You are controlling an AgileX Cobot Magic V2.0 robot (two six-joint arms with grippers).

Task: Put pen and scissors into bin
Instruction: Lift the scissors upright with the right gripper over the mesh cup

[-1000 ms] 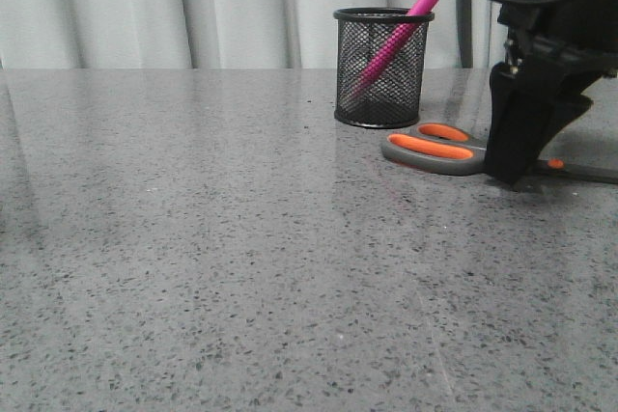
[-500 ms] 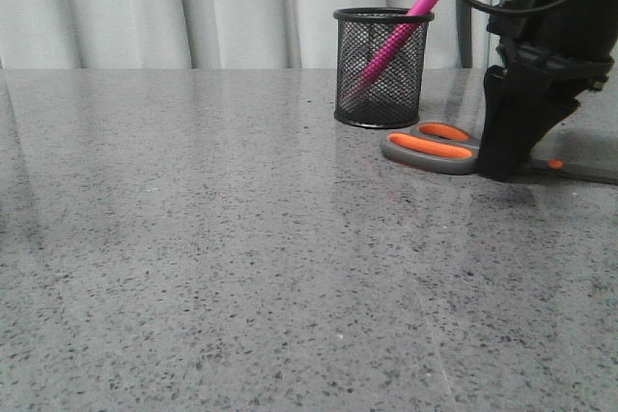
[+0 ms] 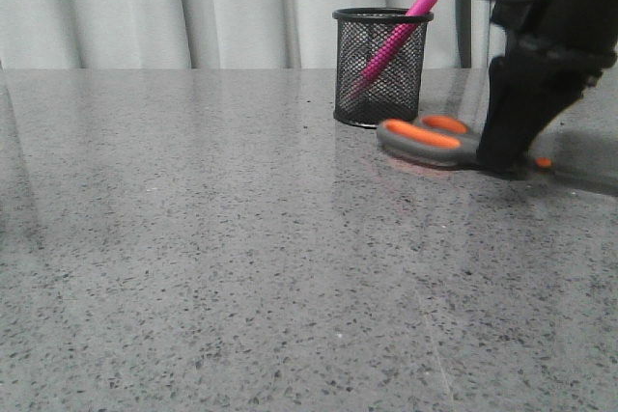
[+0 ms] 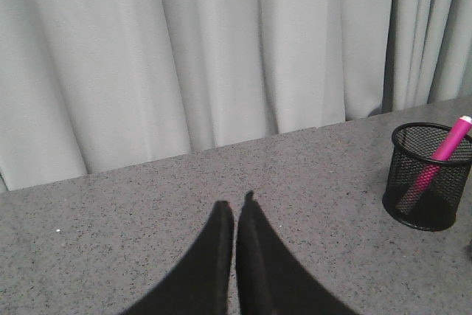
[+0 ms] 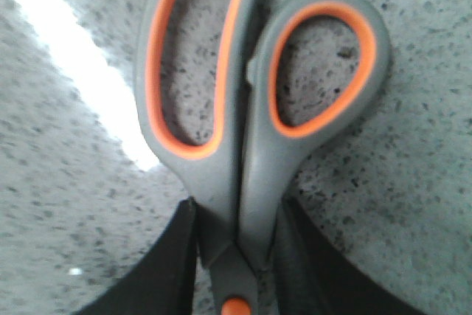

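Observation:
The pink pen (image 3: 396, 36) leans inside the black mesh bin (image 3: 352, 74) at the back of the table. The scissors (image 3: 425, 139) are just right of the bin, grey and orange handles pointing left. My right gripper (image 3: 502, 163) is shut on the scissors next to the orange pivot; in the right wrist view the fingers (image 5: 184, 256) clamp both sides of the scissors (image 5: 243, 145). The handles sit slightly off the table. The blades stick out to the right of the gripper. My left gripper (image 4: 236, 208) is shut and empty above the table; its view shows the bin (image 4: 402, 182) and the pen (image 4: 450, 142).
A grey speckled table (image 3: 241, 267) runs to a pale curtain (image 3: 193, 7) at the back. The right arm's black body and cables (image 3: 560, 16) hang over the table's right side, close to the bin.
The scissors' handles have risen a little and shifted left toward the bin with my right gripper. The dark blade seen at the far right is now blurred.

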